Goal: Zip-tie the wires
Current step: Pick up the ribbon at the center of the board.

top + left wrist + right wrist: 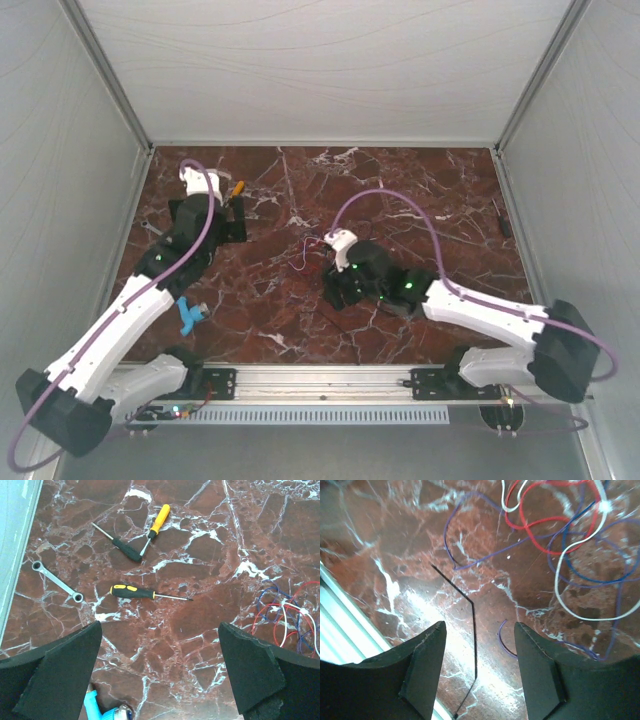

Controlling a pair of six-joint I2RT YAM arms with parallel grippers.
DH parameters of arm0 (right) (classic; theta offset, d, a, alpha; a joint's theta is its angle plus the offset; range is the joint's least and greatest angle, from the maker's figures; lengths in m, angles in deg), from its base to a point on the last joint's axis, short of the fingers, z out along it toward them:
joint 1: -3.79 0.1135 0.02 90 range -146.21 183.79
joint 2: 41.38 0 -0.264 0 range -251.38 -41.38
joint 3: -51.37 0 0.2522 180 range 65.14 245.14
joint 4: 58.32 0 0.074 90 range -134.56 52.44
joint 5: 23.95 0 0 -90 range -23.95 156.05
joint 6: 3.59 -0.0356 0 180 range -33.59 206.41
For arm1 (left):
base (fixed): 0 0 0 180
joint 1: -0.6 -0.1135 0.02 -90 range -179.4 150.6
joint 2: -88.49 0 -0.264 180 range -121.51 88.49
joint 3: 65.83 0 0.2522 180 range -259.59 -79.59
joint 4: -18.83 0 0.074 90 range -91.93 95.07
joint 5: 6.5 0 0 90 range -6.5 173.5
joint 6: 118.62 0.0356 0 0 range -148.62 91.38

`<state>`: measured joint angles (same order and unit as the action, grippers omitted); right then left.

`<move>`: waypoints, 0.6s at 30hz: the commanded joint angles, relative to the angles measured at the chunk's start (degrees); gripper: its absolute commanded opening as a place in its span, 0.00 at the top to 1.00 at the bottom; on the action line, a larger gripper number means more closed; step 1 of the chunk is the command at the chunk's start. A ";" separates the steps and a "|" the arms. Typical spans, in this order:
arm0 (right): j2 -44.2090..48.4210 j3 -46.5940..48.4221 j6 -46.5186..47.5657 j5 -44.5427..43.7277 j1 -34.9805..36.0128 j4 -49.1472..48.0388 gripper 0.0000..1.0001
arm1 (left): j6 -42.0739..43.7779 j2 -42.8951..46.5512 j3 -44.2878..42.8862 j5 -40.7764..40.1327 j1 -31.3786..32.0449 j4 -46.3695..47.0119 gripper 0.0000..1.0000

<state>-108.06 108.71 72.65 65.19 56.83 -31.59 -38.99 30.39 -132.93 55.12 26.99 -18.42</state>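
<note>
My left gripper [159, 630] hangs wide open near the table's left edge, too far from the wires [307, 250] at mid-table to steady them. My right gripper [479, 627], open over the flat black zip tie [475, 650] beside them, may skid off it or snag a loop.

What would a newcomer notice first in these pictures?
The loose tangle of red, blue and white wires on the dark red marble table, just beyond the right gripper. A thin black strip, probably the zip tie, lies on the table between its open jaws. Left of the wires lie screwdrivers and a wrench.
</note>
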 commanded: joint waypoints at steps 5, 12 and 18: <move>-15.43 5.78 2.17 -5.64 6.80 2.68 0.51 | 6.03 10.51 6.56 -1.39 -0.37 12.53 0.01; -22.57 6.56 0.84 -8.52 8.58 4.09 0.56 | 5.27 9.87 6.50 -0.39 -0.51 11.99 0.01; -26.17 6.69 0.46 -9.71 9.71 4.96 0.60 | 5.24 9.81 6.58 0.57 -0.79 11.95 0.01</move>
<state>-132.51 114.00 73.53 57.65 65.61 -27.59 -34.51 40.02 -125.98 54.90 26.51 -9.80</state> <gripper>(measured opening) 0.415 0.994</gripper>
